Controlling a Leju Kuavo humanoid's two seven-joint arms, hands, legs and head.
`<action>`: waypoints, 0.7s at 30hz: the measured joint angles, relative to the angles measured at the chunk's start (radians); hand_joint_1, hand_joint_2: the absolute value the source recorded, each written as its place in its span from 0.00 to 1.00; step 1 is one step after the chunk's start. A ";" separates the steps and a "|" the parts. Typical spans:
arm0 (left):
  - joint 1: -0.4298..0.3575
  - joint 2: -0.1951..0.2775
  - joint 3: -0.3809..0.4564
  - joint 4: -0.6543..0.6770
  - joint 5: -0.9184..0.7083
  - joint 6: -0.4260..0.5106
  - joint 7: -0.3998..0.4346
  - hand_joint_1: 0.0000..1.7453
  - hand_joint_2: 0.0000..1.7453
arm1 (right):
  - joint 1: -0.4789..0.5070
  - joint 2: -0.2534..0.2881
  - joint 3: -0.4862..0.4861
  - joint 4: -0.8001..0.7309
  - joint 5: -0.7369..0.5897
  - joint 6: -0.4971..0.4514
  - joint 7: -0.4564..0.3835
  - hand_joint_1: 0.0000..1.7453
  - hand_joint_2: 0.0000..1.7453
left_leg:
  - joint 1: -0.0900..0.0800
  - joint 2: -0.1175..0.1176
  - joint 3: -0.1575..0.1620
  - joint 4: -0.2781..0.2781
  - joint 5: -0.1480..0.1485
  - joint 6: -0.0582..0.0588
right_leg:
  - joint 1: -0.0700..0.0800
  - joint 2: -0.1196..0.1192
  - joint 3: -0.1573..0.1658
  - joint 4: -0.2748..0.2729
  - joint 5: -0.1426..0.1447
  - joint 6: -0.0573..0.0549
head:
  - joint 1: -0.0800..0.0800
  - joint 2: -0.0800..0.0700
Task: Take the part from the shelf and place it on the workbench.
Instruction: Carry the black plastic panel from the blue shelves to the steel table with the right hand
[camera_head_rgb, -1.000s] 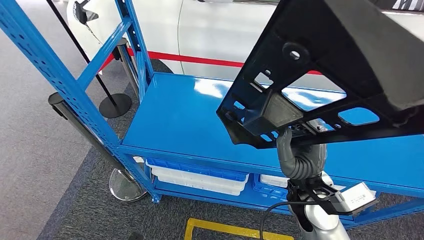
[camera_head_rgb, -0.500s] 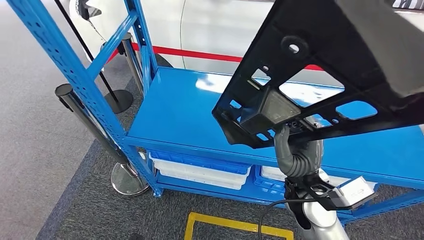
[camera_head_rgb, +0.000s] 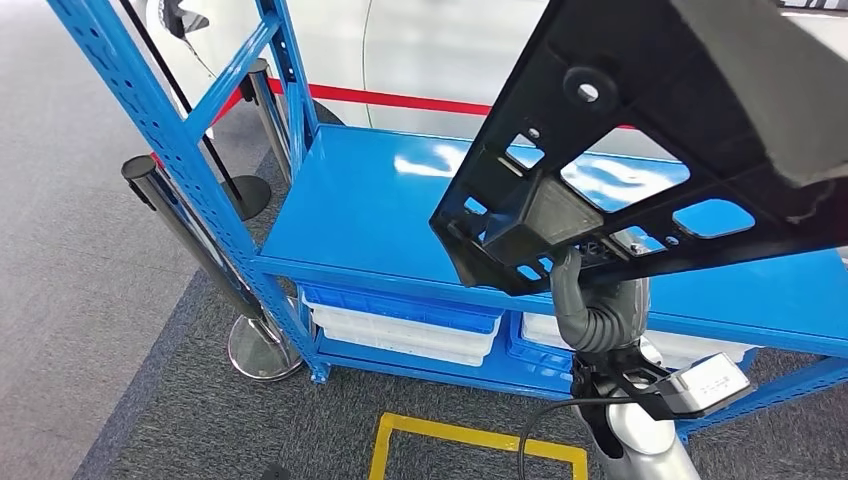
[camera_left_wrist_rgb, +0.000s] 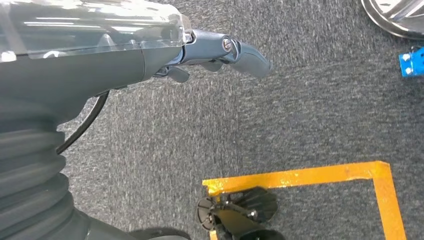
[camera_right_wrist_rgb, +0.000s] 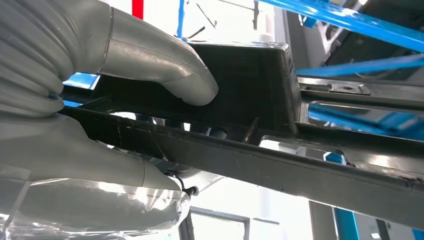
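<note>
Grey carpet lies under the blue shelf (camera_head_rgb: 380, 215), its top board bare blue. Above it hangs the black part (camera_head_rgb: 640, 130) — long axis slanting from lower left up to the right. Right hand (camera_head_rgb: 598, 310) grips its lower edge, thumb (camera_right_wrist_rgb: 165, 65) pressed on — left hand (camera_left_wrist_rgb: 220, 52) holds nothing, fingers loosely out.

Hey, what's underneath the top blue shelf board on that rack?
Under the blue shelf board sit blue bins holding white trays on a lower level. Those further right are partly hidden by the right hand and its arm.
</note>
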 joint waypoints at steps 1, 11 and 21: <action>0.000 0.000 0.000 0.000 -0.001 0.001 0.000 0.00 1.00 | -0.001 0.001 0.000 0.000 0.000 0.000 0.000 1.00 1.00 | 0.001 0.000 -0.005 0.010 -0.011 -0.006 | -0.002 -0.001 -0.003 -0.002 0.006 -0.007 | -0.001 0.000; -0.002 0.000 -0.002 0.000 -0.012 0.002 0.004 0.00 1.00 | -0.012 0.006 0.007 0.002 -0.004 0.001 0.006 1.00 1.00 | 0.006 -0.001 0.056 0.051 -0.089 -0.013 | 0.000 -0.009 -0.062 0.017 0.042 -0.013 | -0.010 0.000; -0.004 0.001 0.006 0.000 0.016 -0.002 0.013 0.00 1.00 | -0.019 0.009 0.009 0.002 -0.005 -0.004 0.006 1.00 1.00 | 0.005 0.003 0.039 -0.017 -0.028 0.038 | -0.003 -0.001 -0.166 0.251 -0.100 0.033 | 0.001 0.000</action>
